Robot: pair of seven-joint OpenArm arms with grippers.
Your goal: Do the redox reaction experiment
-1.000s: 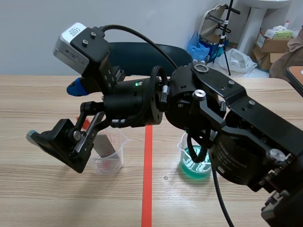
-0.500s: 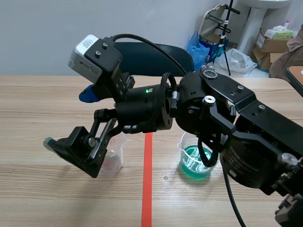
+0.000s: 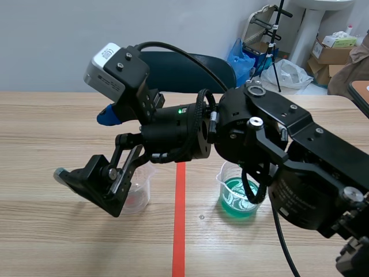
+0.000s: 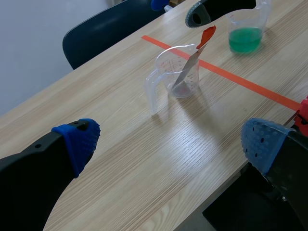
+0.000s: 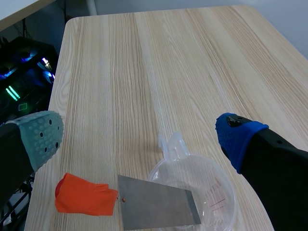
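A clear beaker [image 3: 137, 195] stands left of the red line, with a metal strip [image 4: 185, 72] leaning in it, orange tip [image 4: 207, 34] up. My right gripper [image 3: 83, 144] hangs open over this beaker; in its wrist view the gripper [image 5: 139, 137] holds nothing, and the strip [image 5: 159, 207] and beaker [image 5: 197, 192] lie under it. A beaker of green liquid [image 3: 238, 196] stands right of the line. My left gripper [image 4: 171, 144] is open and empty near the table's edge, well short of the clear beaker [image 4: 175, 77]. The left arm is not in the scene view.
A red tape line [image 3: 179, 231] runs down the table's middle. A dark chair [image 3: 173, 66] stands behind the table, with boxes and bags [image 3: 334, 49] at the back right. The right arm's bulk [image 3: 288, 161] crosses above the green beaker.
My right arm shifted a little to the right and slightly down over the clear beaker, then held still. Both beakers stayed put.
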